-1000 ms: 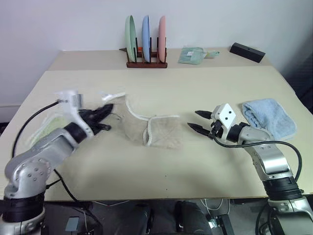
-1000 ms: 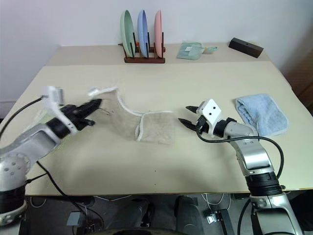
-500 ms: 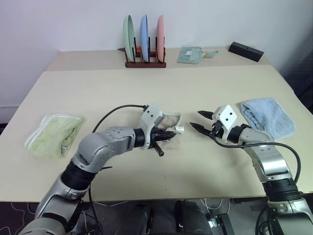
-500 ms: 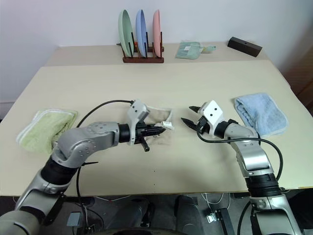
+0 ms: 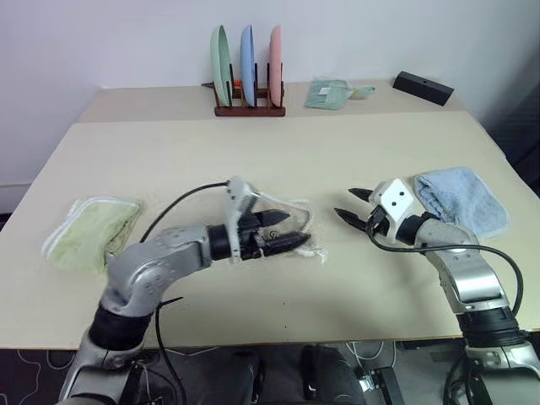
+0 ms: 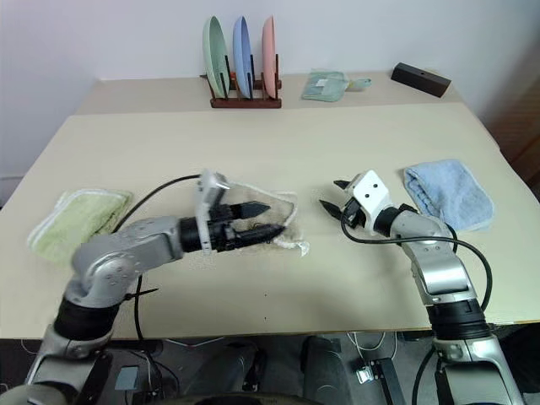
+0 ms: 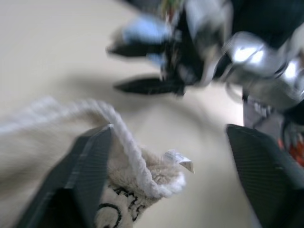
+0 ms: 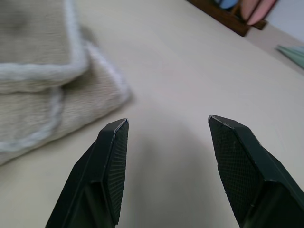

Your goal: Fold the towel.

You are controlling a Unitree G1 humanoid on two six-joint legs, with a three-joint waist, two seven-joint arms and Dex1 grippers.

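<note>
Left gripper [image 5: 291,230] hovers with its fingers parted over the towel [image 6: 278,221], letting go of nothing visible; the white corded edge runs just beside one finger [image 7: 90,161] in the left wrist view. Right gripper [image 5: 353,205] stands spread and empty, near the towel's right side but apart from it. Towel lies doubled over near the middle of the worktop [image 5: 337,152], toward the front edge. At least one fold looks done; judging by its loose shape, tidying or another fold remains.
</note>
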